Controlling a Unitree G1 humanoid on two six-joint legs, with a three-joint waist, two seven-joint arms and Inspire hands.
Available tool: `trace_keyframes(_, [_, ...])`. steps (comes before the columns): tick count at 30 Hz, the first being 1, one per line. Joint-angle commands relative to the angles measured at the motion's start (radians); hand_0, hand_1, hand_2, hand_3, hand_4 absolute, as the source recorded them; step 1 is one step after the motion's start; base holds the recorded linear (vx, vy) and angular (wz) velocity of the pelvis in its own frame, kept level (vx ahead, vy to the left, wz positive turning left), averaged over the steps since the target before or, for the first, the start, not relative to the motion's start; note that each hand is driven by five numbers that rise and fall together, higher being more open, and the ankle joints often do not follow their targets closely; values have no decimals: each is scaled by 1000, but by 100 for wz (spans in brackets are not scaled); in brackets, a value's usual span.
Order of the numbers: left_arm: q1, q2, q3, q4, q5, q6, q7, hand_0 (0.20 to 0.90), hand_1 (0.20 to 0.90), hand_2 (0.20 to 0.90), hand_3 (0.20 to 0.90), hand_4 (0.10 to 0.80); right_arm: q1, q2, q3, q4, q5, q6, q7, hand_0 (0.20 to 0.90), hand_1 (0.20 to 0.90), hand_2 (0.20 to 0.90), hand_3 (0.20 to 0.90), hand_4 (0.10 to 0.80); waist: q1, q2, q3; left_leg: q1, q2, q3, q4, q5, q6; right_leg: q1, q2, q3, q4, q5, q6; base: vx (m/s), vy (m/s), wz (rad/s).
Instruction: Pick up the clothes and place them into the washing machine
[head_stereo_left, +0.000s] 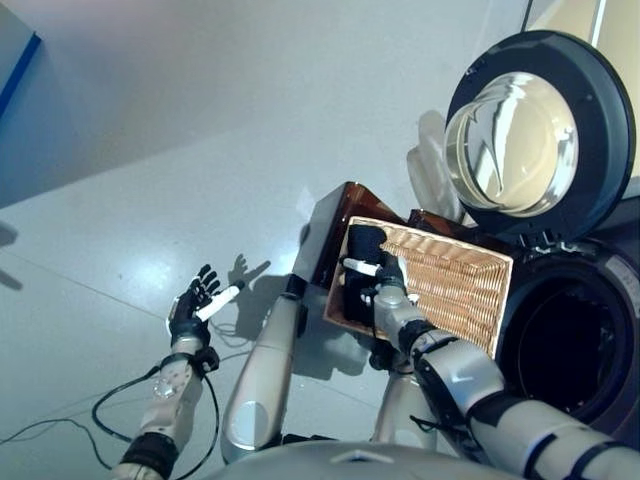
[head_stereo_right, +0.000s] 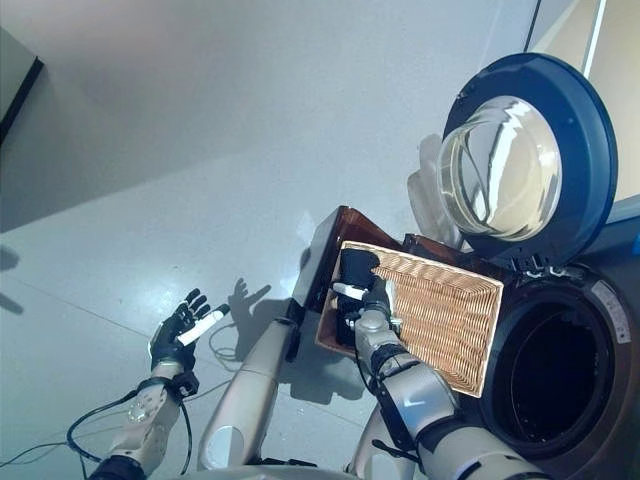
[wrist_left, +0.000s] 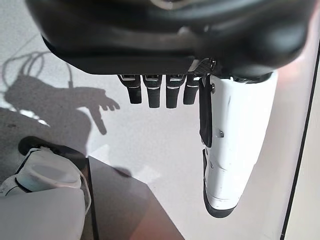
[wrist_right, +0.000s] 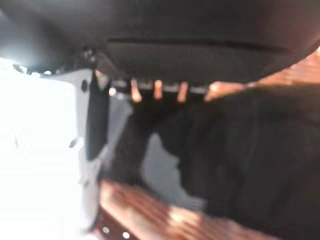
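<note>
Grey floor (head_stereo_left: 150, 150) runs out on the left, where the left hand (head_stereo_left: 195, 303) hangs spread and empty. Right hand (head_stereo_left: 385, 285) reaches into the wicker basket (head_stereo_left: 455, 285) at dark clothes (head_stereo_left: 365, 243); its grip is blurred, unclear. Beyond gapes the washing machine (head_stereo_left: 570, 345), door (head_stereo_left: 535, 135) raised.

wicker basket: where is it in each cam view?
Left eye view: wicker basket centre-right, beside the washing machine's open door.
Right eye view: basket centre-right, under the same door.
Left wrist view: not in it.
Right wrist view: woven surface past the right hand and dark clothes.
Shared landmark: the door.
</note>
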Motion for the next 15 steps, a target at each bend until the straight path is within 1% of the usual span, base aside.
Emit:
trace_keyframes(1, [-9,21,2,-33,21,-55,5,900,900,900,900,800,-34,18,-27,-31,-30,-25,24,200,200,200,200,300,36,40,4,-1,3,41,15,-16,-18,-46,1,-5,-25,154,-47,10,11,-4])
trace_keyframes(2, [-9,20,2,-30,20,-54,5,900,900,900,900,800,-34,17,-27,-28,-31,-24,24,200,200,200,200,300,36,39,1,7,4,37,35,-58,-22,-41,3,4,-3,120,-37,103,-11,-2])
trace_keyframes(5, [-12,18,-2,-33,18,-56,6,900,900,900,900,800,-35,11,-31,-25,-35,-23,20,200,200,200,200,300,34,38,-1,4,5,39,38,-60,-21,-42,3,5,-4,122,-35,5,4,-1])
trace_keyframes(6, [-15,17,-2,-33,19,-57,7,900,900,900,900,800,-37,9,-32,-26,-35,-23,20,200,200,200,200,300,31,38,1,-6,3,44,19,-18,-17,-48,1,-1,-25,158,-45,-86,23,-1])
trace_keyframes(7, [-14,18,-2,-35,21,-58,9,900,900,900,900,800,-37,7,-35,-29,-34,-25,19,200,200,200,200,300,29,39,2,-6,4,44,19,-19,-17,-50,1,0,-24,158,-45,-82,23,-1])
trace_keyframes(13, [-14,14,0,-24,23,-57,11,900,900,900,900,800,-31,-2,-43,-29,-26,-29,17,200,200,200,200,300,22,37,1,-6,5,48,23,-23,-16,-54,0,5,-18,155,-46,17,0,0])
trace_keyframes(14, [-12,12,2,-21,21,-58,11,900,900,900,900,800,-29,-4,-51,-28,-17,-32,15,200,200,200,200,300,22,38,0,2,7,45,43,-64,-20,-47,3,12,4,119,-35,0,0,0])
trace_keyframes(15, [-14,11,3,-20,21,-59,11,900,900,900,900,800,-28,-7,-59,-30,-9,-36,15,200,200,200,200,300,20,38,2,-5,5,48,21,-22,-15,-53,0,5,-18,156,-45,0,0,0])
